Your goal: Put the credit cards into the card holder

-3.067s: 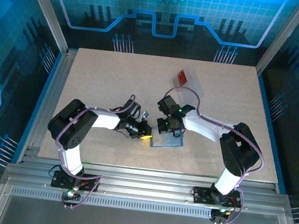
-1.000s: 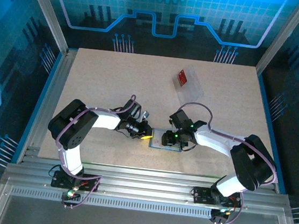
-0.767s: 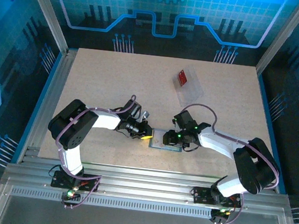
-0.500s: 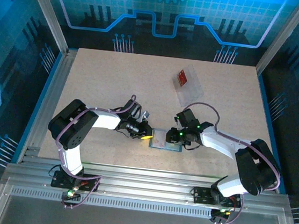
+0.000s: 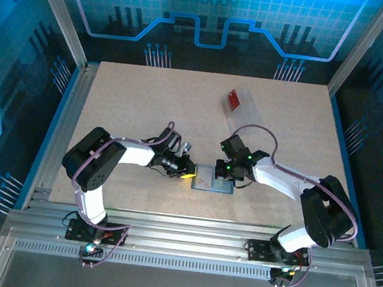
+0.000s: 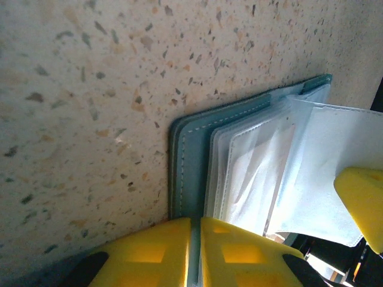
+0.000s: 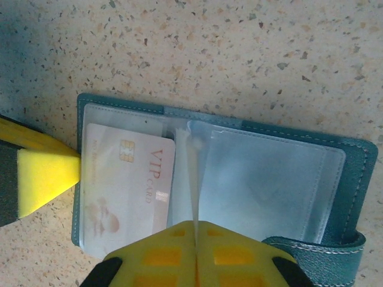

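Near the middle of the worktop, the card holder lies open with its long axis running left to right, caught between both arms. The left end effector is pressed together on the edge of the holder's teal cover, pinning its left end. The right end effector is pinched on a thin clear sleeve leaf, which stands upright at the fold. A pale card printed VIP sits in the left-hand sleeve, just beside the left arm's yellow fingertip.

Far and slightly right of the holder, well apart from it, the red card rests in the clear tray. Its long axis seems to run roughly far to near, slightly slanted, though it is too small to be sure. It lies beyond the right end effector, on that arm's side of the worktop, so the right arm is clearly the nearer one. I judge that fetching it would mean letting go of the leaf and reaching away towards the far side, while the left arm keeps the holder anchored. No blue card can be made out.
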